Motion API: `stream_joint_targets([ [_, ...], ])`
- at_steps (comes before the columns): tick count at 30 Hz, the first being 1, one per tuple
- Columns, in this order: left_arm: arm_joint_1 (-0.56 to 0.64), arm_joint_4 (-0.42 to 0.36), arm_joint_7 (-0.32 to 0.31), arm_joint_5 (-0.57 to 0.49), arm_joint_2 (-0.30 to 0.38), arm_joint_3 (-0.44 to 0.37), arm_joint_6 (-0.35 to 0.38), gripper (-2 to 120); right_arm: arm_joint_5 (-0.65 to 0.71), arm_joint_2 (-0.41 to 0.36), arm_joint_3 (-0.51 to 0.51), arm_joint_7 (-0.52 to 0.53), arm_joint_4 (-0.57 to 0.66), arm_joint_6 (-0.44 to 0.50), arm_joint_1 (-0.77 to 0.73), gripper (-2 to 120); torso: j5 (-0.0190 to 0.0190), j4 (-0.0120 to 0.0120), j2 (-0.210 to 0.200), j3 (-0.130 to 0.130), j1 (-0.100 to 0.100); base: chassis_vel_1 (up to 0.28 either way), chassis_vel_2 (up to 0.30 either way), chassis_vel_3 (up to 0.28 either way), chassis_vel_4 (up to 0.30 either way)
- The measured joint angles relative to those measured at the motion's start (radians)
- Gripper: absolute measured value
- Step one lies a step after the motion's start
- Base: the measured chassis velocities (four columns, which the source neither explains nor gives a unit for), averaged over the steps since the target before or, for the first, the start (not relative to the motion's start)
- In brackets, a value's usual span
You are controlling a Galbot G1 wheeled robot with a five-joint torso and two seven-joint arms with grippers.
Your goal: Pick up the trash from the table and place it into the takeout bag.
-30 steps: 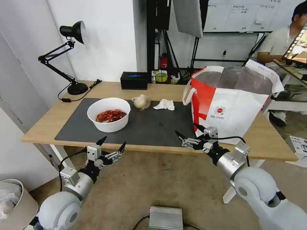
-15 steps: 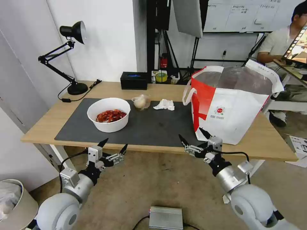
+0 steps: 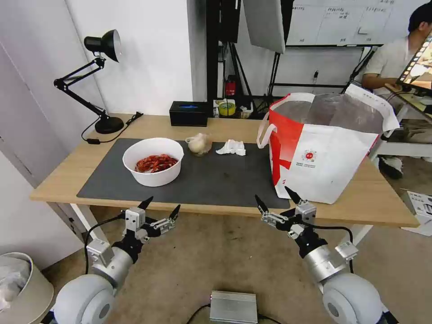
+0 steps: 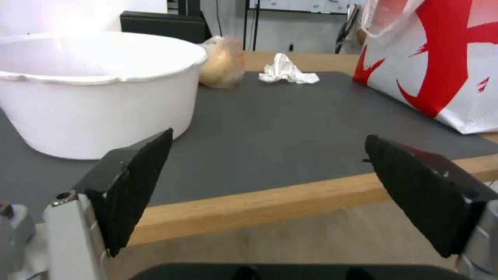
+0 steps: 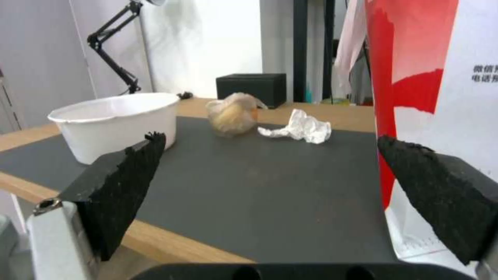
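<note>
Right pincer (image 3: 274,203) retreated to table's front edge (spread wide); tissue (image 3: 231,147) well beyond.

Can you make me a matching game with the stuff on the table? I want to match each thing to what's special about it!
Things:
1. bowl
2. tissue
3. small bag
4. takeout bag

What's special:
A. stands tall on the table's right side, white and red
B. crumpled and white, lying on the mat between the small bag and the takeout bag
C. round and white, with red shells inside
D. clear, with a beige lump inside, beside the bowl

Pairs: 1-C, 2-B, 3-D, 4-A
</note>
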Motion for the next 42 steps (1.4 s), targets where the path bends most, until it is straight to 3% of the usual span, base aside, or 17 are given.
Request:
stream_joint_targets([
  [12, -0.002, 0.009, 0.001, 0.008, -0.002, 0.005, -0.008, 100, 0.003, -0.001, -0.019, 0.006, -0.009, -0.012, 0.03, 100, 0.0001, 0.0, 0.0, 0.0, 0.0, 0.0, 0.0, 0.0, 0.0],
  [20, -0.035, 0.033, 0.001, 0.009, 0.009, 0.058, -0.011, 100, 0.095, -0.023, -0.045, 0.021, -0.024, -0.099, 0.125, 100, -0.0001, -0.0003, 0.0, 0.0, 0.0, 0.0, 0.0, 0.0, 0.0],
  [24, -0.043, 0.04, 0.0, 0.009, 0.011, 0.081, -0.017, 100, 0.139, -0.016, -0.097, 0.045, -0.092, -0.153, 0.227, 100, 0.0, -0.0002, 0.0, 0.0, 0.0, 0.0, 0.0, 0.0, 0.0],
  [30, -0.021, 0.039, -0.001, 0.025, -0.002, 0.058, -0.029, 100, 0.159, -0.013, -0.215, 0.101, -0.205, -0.209, 0.437, 100, 0.0001, 0.0003, 0.0, 0.0, 0.0, 0.0, 0.0, 0.0, 0.0],
  [42, -0.008, 0.038, -0.005, 0.024, -0.003, 0.026, -0.029, 100, 0.166, 0.032, -0.392, 0.25, -0.376, -0.33, 0.721, 100, -0.0001, -0.0001, 0.0, 0.0, 0.0, 0.0, 0.0, 0.0, 0.0],
])
